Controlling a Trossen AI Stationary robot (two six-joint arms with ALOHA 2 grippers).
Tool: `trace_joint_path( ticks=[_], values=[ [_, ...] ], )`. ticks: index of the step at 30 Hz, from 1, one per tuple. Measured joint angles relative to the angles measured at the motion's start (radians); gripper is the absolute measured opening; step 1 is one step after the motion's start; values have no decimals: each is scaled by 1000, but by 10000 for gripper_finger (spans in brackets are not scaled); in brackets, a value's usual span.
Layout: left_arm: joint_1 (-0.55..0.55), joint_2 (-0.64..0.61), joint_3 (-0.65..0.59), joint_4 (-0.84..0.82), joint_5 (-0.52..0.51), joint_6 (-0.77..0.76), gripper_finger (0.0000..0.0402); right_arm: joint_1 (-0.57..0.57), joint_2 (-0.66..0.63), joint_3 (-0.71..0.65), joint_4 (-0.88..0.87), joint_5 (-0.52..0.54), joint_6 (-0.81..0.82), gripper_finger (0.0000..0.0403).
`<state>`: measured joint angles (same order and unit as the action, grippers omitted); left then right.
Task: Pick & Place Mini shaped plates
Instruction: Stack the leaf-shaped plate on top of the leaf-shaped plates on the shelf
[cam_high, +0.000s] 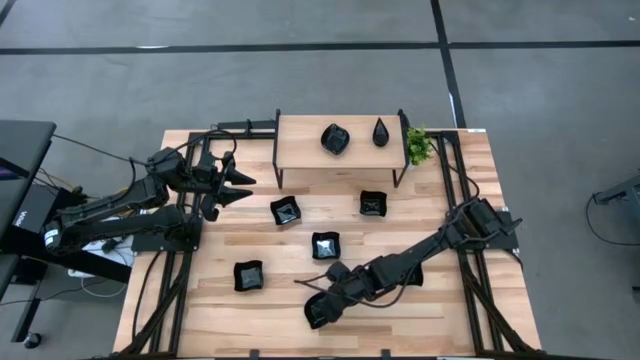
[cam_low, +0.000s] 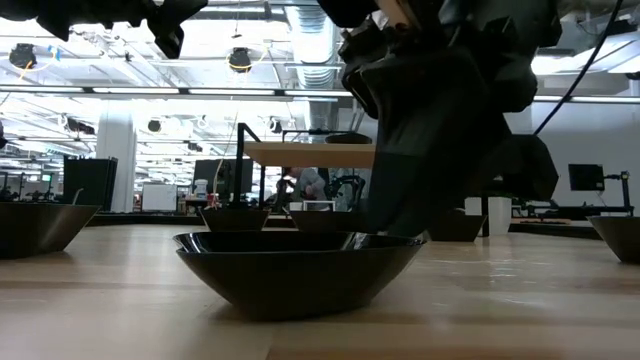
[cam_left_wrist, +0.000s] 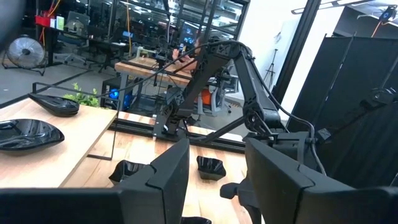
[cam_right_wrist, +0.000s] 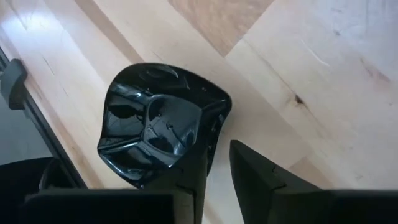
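Several glossy black mini plates show in the high view. A rounded square (cam_high: 334, 138) and a teardrop (cam_high: 381, 131) rest on the raised wooden shelf (cam_high: 300, 150). Square ones (cam_high: 285, 211), (cam_high: 373, 204), (cam_high: 325, 245), (cam_high: 248, 276) sit on the table. My right gripper (cam_high: 322, 300) is near the table's near edge, part open at another square plate (cam_high: 318, 314). My left gripper (cam_high: 243, 189) hangs open above the table's left side, holding nothing. My right gripper (cam_right_wrist: 217, 149) is astride the square plate's rim (cam_right_wrist: 212, 134), on the side toward the arm. One finger (cam_right_wrist: 194, 177) is over the plate's hollow and the other (cam_right_wrist: 255, 177) outside it. The fingers come slanting down from the right. The plate's base (cam_low: 300, 305) sits on the table.
A small green plant (cam_high: 418, 146) stands at the shelf's right end. The shelf on dark metal legs spans the table's far middle. Dark rails run along the table's left and right sides. In the low view other plates (cam_low: 40, 225), (cam_low: 620, 235) flank the one at my right gripper.
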<state>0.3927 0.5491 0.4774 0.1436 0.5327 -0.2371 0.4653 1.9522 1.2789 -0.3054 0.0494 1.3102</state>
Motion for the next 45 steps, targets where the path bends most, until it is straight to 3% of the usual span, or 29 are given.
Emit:
trace_joint_path(
  ticks=[30,45],
  values=[
    [0,0,0,13,0,19,159,-14,0,0,1,-19,-16,60],
    [0,0,0,23,0,19,159,-1,37,0,58,54,50,60]
  ],
)
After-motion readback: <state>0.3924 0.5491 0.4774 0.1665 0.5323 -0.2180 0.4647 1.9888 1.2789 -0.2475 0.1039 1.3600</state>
